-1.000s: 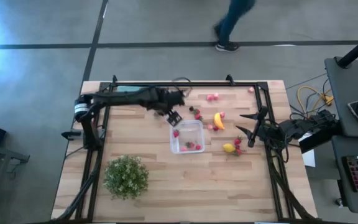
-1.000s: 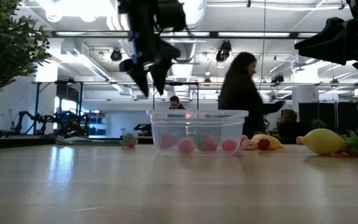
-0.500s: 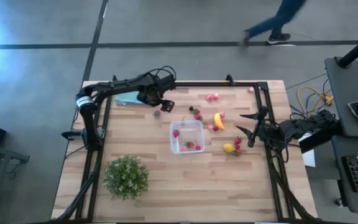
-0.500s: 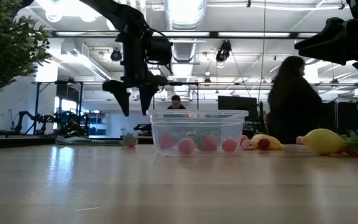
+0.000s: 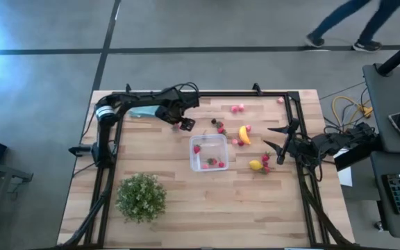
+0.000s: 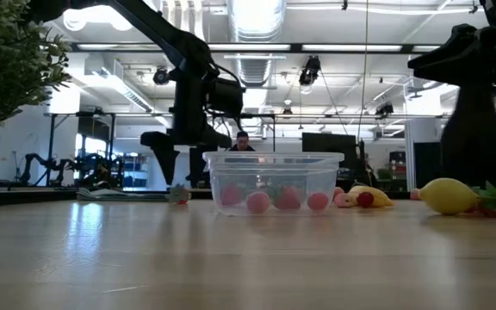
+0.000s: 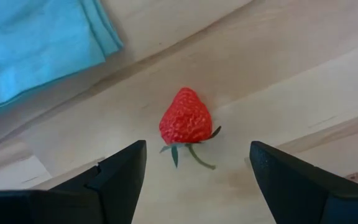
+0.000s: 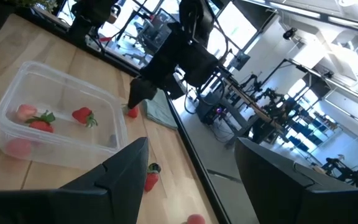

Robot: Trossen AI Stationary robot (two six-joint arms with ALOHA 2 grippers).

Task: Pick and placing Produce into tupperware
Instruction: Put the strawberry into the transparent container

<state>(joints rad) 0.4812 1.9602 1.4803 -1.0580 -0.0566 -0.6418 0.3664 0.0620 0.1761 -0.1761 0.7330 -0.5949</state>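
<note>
My left gripper (image 7: 196, 152) is open and low over the table's far left part (image 5: 185, 123), near the teal cloth. One red strawberry (image 7: 185, 118) lies on the wood between and just ahead of its fingers, untouched; in the low view it shows as (image 6: 177, 195) under the gripper (image 6: 181, 159). The clear tupperware (image 5: 209, 151) stands mid-table with a few strawberries inside. A banana (image 5: 244, 134), a lemon (image 5: 255, 164) and loose strawberries (image 5: 236, 108) lie on its right and far sides. My right gripper (image 5: 273, 137) waits open at the table's right, raised.
The teal folded cloth (image 7: 36, 37) lies close to the left gripper on its far side. A bushy green plant (image 5: 141, 196) stands at the near left. A dark frame (image 5: 207, 93) runs along the table's edges. A person (image 5: 356, 24) walks beyond the far edge.
My left gripper has moved from above the tupperware's far left corner toward the table's far left and come down over the lone strawberry by the cloth. The person beyond the far edge has walked to the right.
</note>
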